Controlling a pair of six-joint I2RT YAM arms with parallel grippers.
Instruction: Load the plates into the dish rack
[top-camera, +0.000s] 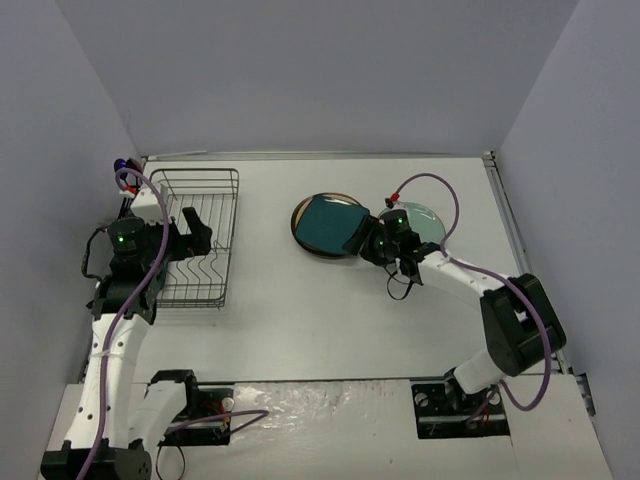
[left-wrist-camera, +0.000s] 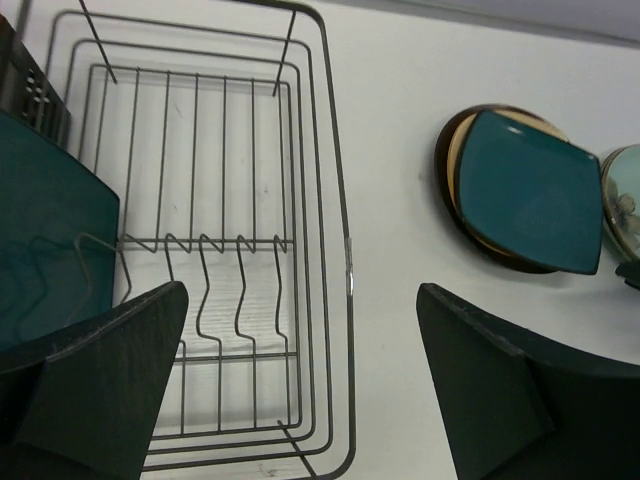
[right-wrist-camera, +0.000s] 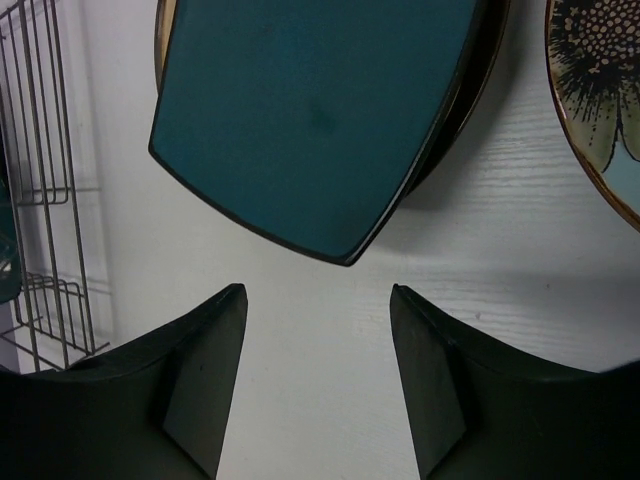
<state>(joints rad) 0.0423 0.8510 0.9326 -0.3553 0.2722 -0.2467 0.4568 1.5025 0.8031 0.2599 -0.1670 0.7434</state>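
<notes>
Top view: a white table carries the black wire dish rack at the left. My left gripper hangs over the rack. Near the centre, a dark teal plate lies on a brown-rimmed plate. My right gripper sits at the teal plate's right edge. A floral plate lies just beyond it, partly hidden by that arm.

Left wrist view: the left jaws stand wide apart above the rack's tines, with nothing between them. A second teal plate stands at the rack's left side, behind the wires. The stack shows at far right, well apart from the rack. A cream surface peeks out between the teal plate and the brown rim. It may be another plate, but I cannot tell.

Right wrist view: the right jaws are partly apart and hold nothing. The dark teal plate's near corner points at the gap between them, just ahead of the fingertips and not yet inside.

I judge the step in hand to be picking the top plate off the stack. Next, I would push the right gripper forward so that corner enters the gap, close on the rim, lift, and carry the plate to a free slot beside the racked one. The glazed edge may slip.
</notes>
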